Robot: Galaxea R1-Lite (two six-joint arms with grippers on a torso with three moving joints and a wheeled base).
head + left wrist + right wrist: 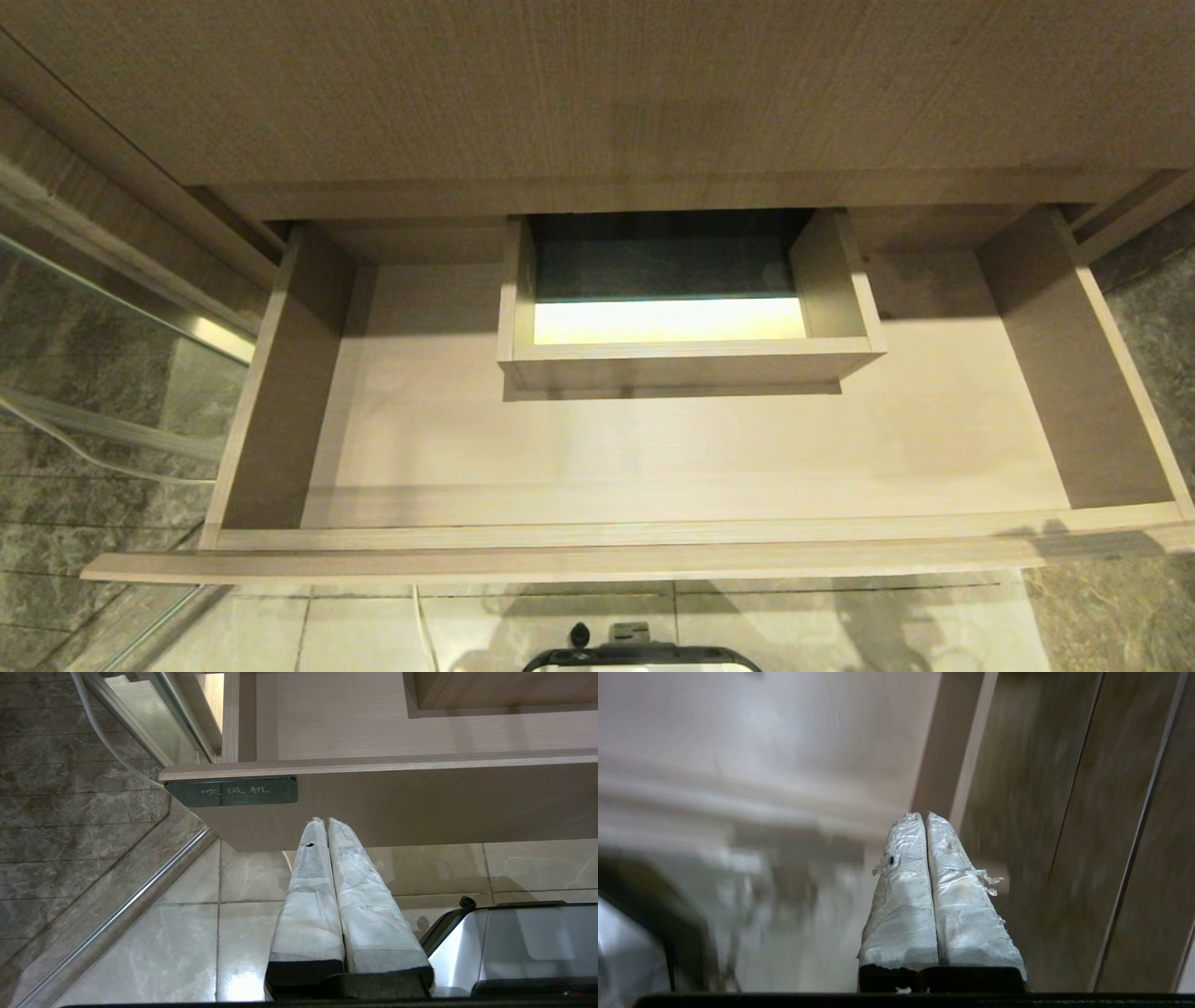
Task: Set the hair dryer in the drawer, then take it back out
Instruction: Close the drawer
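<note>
The drawer (653, 467) stands pulled out in the head view, a wide shallow light wood-grain box with a boxed rectangular cutout (691, 350) at its back middle. Nothing lies on its floor. The hair dryer is out of view. My left gripper (325, 820) is shut, parked low in front of the drawer front (420, 807), just below its black label (233, 791). My right gripper (923, 815) is shut with nothing between its wrapped fingers, near a wood-grain panel (1041, 788). Neither arm shows in the head view.
A glass panel with a metal rail (112, 308) stands at the drawer's left, against dark stone wall tiles. Pale floor tiles (840, 625) lie below the drawer front. My base's dark top (639, 658) sits at the bottom edge. The countertop (597, 93) overhangs the drawer's back.
</note>
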